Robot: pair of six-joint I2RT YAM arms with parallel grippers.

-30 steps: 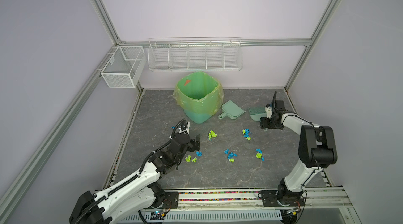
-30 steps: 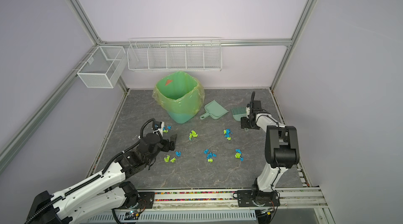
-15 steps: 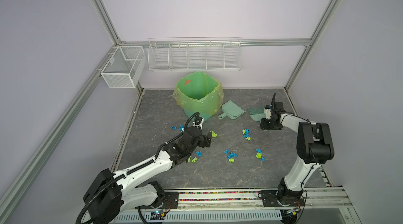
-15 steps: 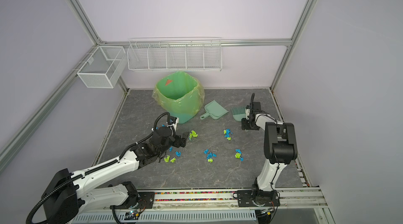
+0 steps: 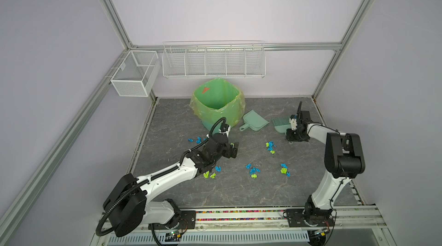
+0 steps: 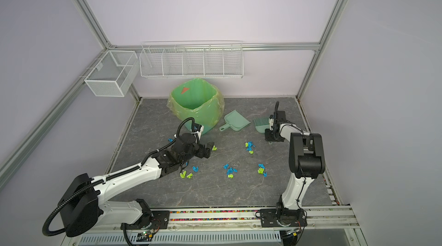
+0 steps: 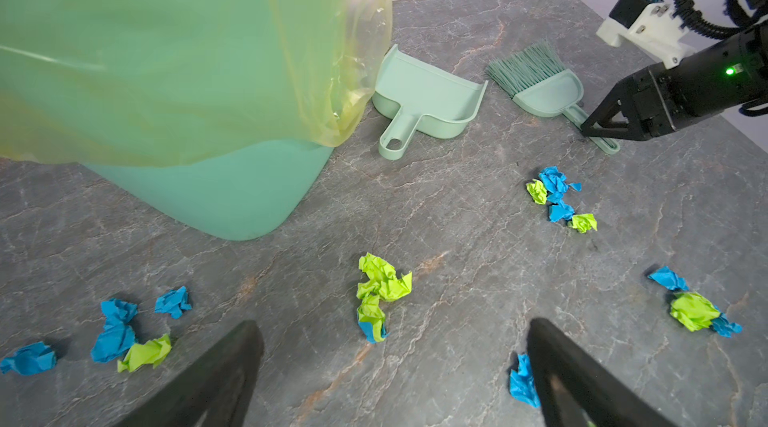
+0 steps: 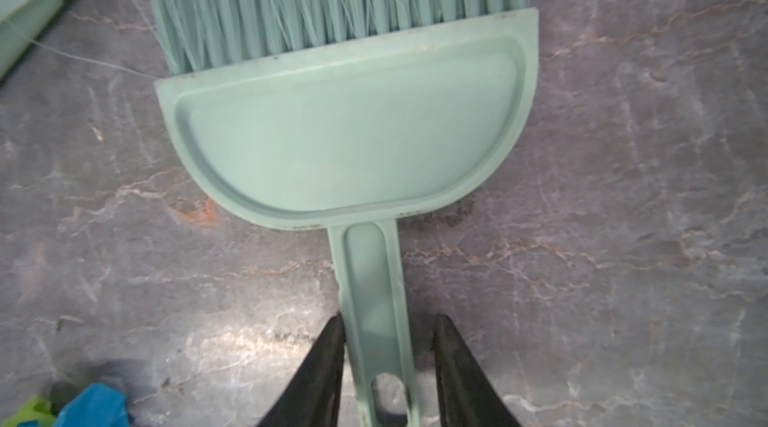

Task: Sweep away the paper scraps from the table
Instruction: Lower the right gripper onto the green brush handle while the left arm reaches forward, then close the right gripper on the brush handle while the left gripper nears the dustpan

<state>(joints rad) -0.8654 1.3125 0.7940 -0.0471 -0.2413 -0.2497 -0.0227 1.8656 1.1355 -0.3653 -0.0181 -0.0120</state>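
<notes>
A dark grey marble-veined table (image 5: 239, 192), edged by aluminium rails, fills the scene. At its back stands a mint-green waste bin (image 5: 216, 103) lined with a yellowish plastic bag. A long white wire rack (image 5: 214, 61) hangs on the back wall above it, with a white mesh basket (image 5: 134, 77) on the left rail.

The left gripper (image 5: 234, 149) hovers low in front of the bin. Its jaws are spread wide and hold nothing.

A mint-green dustpan (image 5: 254, 120) lies flat just right of the bin, with a matching hand brush (image 5: 281, 124) beside it, bristles pointing toward the back wall. The right gripper (image 8: 388, 323) is down at the brush handle (image 8: 374, 300). Its jaws straddle the handle without clamping it: one finger touches it and the other shows a slim gap.

The paper scraps (image 5: 270, 146), crumpled blue and lime-green wads, lie in small clusters across the middle of the table, in front of the bin, dustpan and brush. A few sit just beside the left gripper.
</notes>
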